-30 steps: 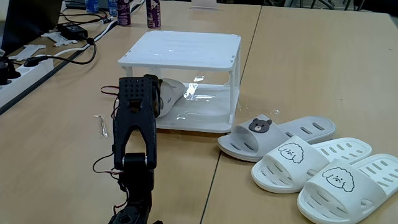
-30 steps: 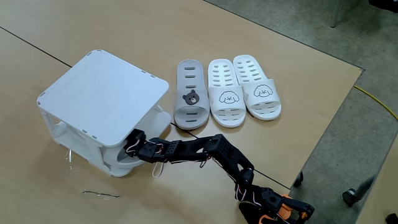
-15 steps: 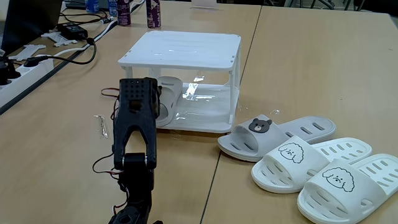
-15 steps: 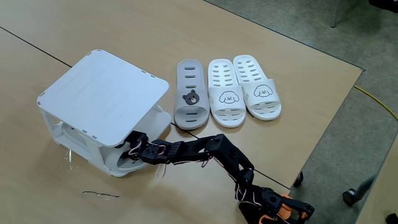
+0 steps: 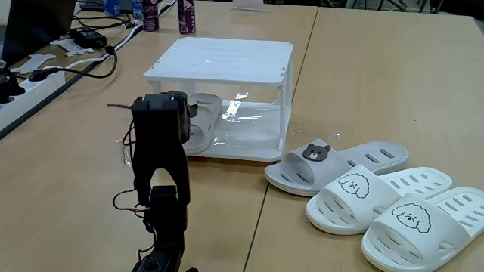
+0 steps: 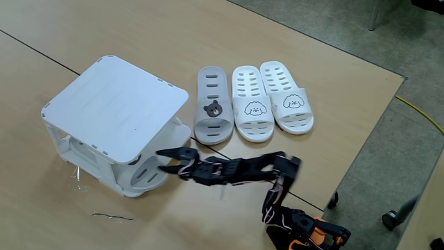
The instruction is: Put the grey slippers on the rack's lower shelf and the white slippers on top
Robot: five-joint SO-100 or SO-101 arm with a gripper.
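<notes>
- Gripper [image 6: 162,160] seen in a fixed view just outside the open front of the rack [image 6: 114,104]; fingers spread apart, nothing between them.
- One of the grey slippers [image 5: 203,121] lying on the lower shelf [image 5: 253,132] at the left end as the other fixed view shows it, partly behind the arm [image 5: 160,151]; same slipper visible as a grey toe at the rack's front [image 6: 147,173], sticking slightly past the shelf edge.
- Second grey slipper [image 6: 212,104] flat on the table [image 6: 333,90], bear face up, just beside the rack.
- White slippers [image 6: 270,97] side by side on the table next to that grey one, touching or nearly so; dog faces up.
- Rack's top tier bare and glossy [image 5: 227,57].
- Cables and a power strip [image 5: 30,75] on the table's far left.
</notes>
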